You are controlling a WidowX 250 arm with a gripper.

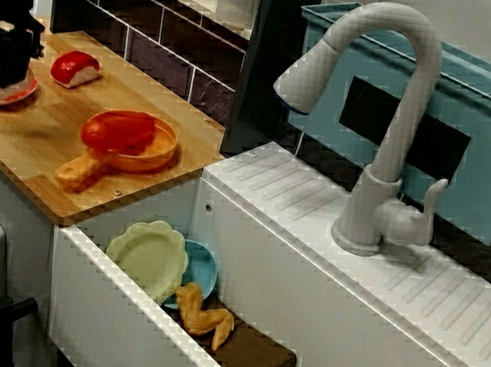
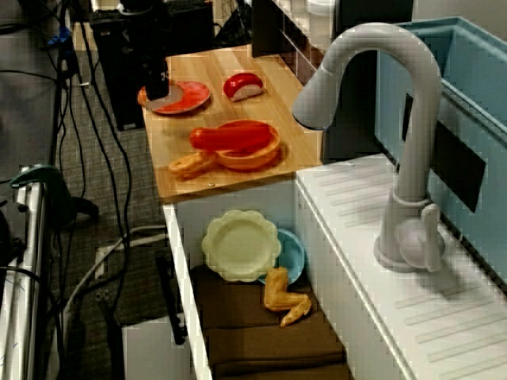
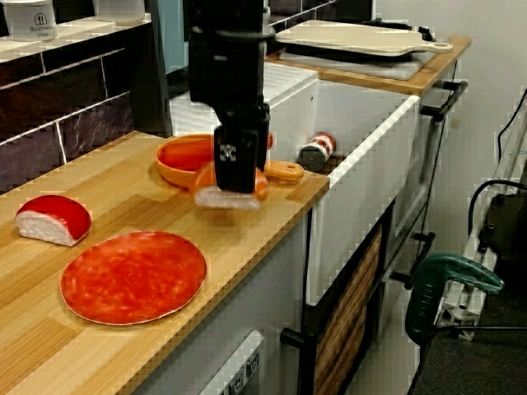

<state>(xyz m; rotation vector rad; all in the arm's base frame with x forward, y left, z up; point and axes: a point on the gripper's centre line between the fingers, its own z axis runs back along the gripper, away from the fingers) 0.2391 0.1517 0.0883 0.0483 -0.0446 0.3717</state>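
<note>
View across the sink: hand hangs beside red plate at the bench far end, bare wood toward pan; view from above: hand at the plate's left rim; view from the bench end: hand clenched on blurry orange-white food piece, plate near the front edge.

Beside my claw the red plate lay flat. Bare wood stood open between it and the orange pan on the right; a red-and-white piece and the tiled wall closed the far side.
</note>
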